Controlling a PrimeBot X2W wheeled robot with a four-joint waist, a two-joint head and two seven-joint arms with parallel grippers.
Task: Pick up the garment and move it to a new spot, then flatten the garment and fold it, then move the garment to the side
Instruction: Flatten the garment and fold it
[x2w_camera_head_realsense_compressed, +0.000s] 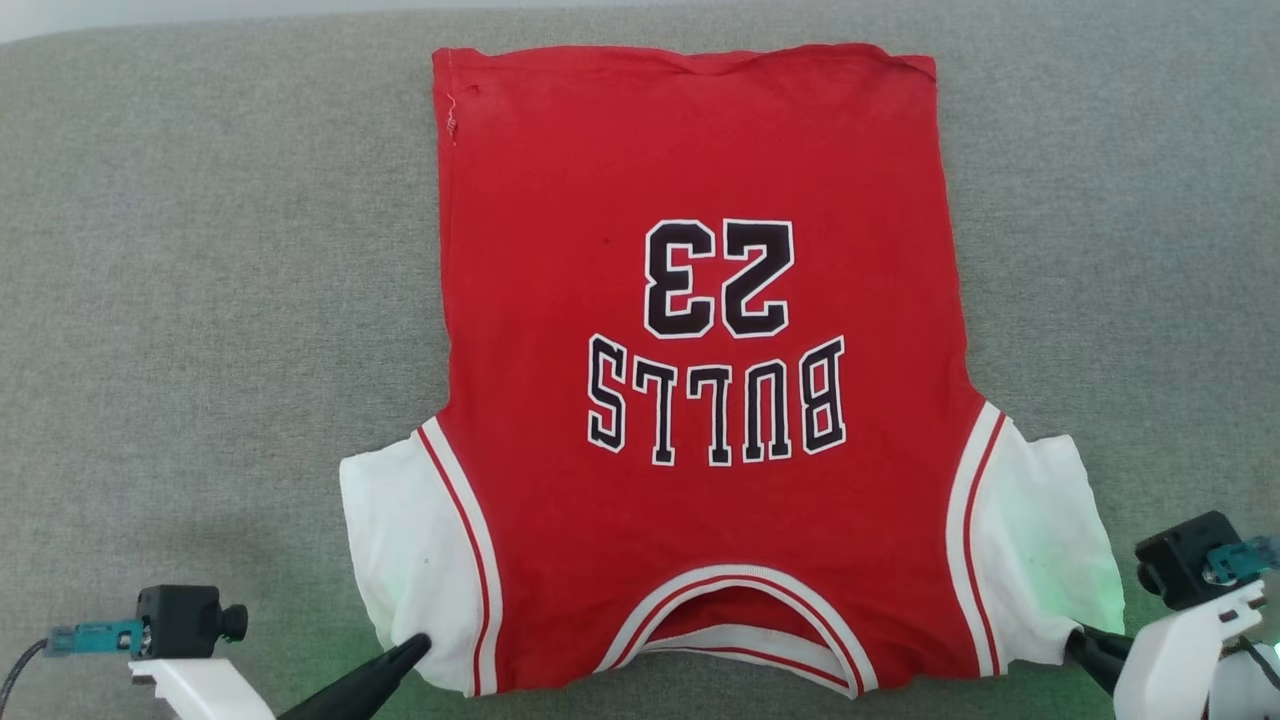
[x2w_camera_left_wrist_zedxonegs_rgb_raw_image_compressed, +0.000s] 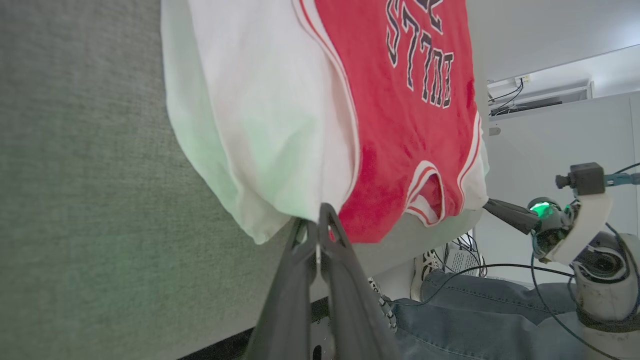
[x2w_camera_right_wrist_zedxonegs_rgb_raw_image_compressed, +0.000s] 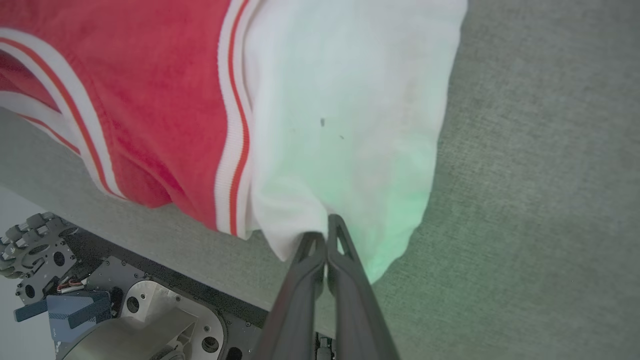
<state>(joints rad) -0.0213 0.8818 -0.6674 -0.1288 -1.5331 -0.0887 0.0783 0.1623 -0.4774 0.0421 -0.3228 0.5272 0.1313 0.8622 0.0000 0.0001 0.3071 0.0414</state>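
Observation:
The garment (x2w_camera_head_realsense_compressed: 700, 520) lies flat and face up on the grey cloth surface (x2w_camera_head_realsense_compressed: 200, 300), collar toward me, its "23" and "BULLS" lettering upside down. My left gripper (x2w_camera_head_realsense_compressed: 416, 644) is shut at the near edge of the left white sleeve (x2w_camera_head_realsense_compressed: 400, 530). In the left wrist view its closed tips (x2w_camera_left_wrist_zedxonegs_rgb_raw_image_compressed: 320, 216) pinch that sleeve's hem (x2w_camera_left_wrist_zedxonegs_rgb_raw_image_compressed: 260, 165). My right gripper (x2w_camera_head_realsense_compressed: 1078, 640) is shut on the near corner of the right white sleeve (x2w_camera_head_realsense_compressed: 1040, 540). The cloth (x2w_camera_right_wrist_zedxonegs_rgb_raw_image_compressed: 340, 125) puckers in toward its tips (x2w_camera_right_wrist_zedxonegs_rgb_raw_image_compressed: 327, 226). The left wrist view also shows the right gripper (x2w_camera_left_wrist_zedxonegs_rgb_raw_image_compressed: 492, 206) at the garment's (x2w_camera_left_wrist_zedxonegs_rgb_raw_image_compressed: 410, 150) far sleeve.
The surface's near edge runs just under both grippers. Beyond it the left wrist view shows a person's legs in jeans (x2w_camera_left_wrist_zedxonegs_rgb_raw_image_compressed: 475, 305), a shoe (x2w_camera_left_wrist_zedxonegs_rgb_raw_image_compressed: 425, 265) and cables. My wheeled base (x2w_camera_right_wrist_zedxonegs_rgb_raw_image_compressed: 125, 310) sits below the edge. Bare grey surface surrounds the garment on both sides.

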